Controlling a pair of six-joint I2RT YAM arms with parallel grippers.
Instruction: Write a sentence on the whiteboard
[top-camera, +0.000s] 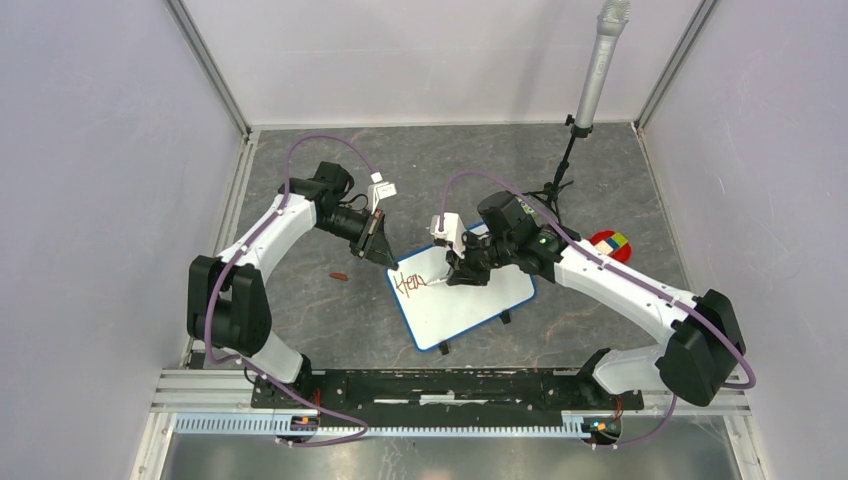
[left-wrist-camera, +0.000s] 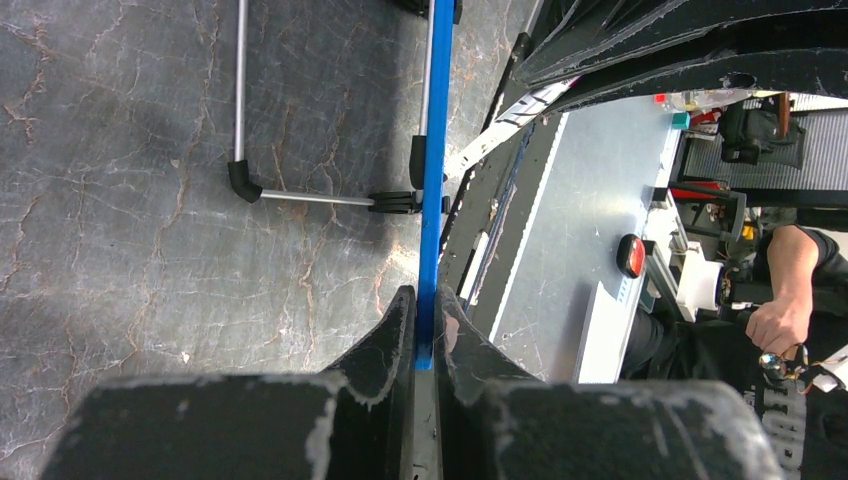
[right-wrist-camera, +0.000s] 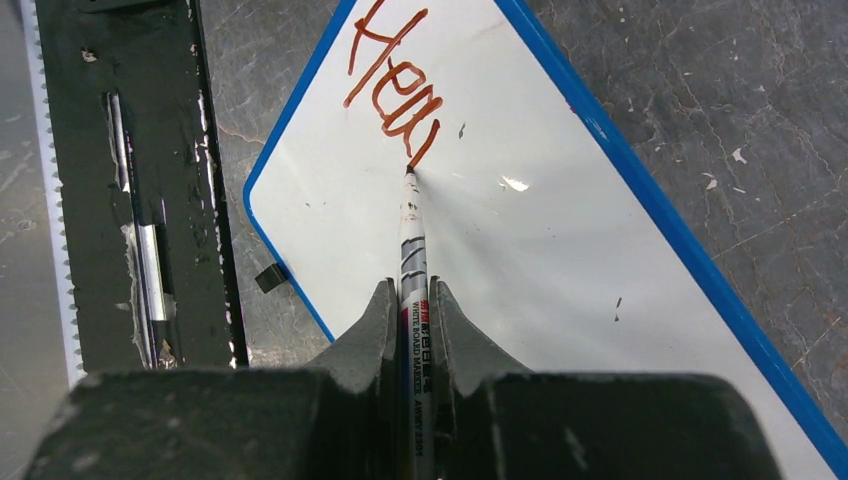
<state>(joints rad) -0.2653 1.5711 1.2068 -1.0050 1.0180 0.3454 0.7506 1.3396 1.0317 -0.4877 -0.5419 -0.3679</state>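
Note:
The whiteboard lies tilted on the table, white with a blue frame. Reddish-brown letters reading roughly "Hea" stand at its upper left corner; they also show in the top view. My right gripper is shut on a white marker, whose tip touches the board at the end of the last stroke. In the top view it sits over the board's middle. My left gripper is shut on the board's blue frame, seen edge-on, at its far left corner.
A small reddish-brown marker cap lies left of the board. A microphone stand rises at the back right. A red, yellow and blue object sits behind the right arm. The black arm-mount rail runs along the near edge.

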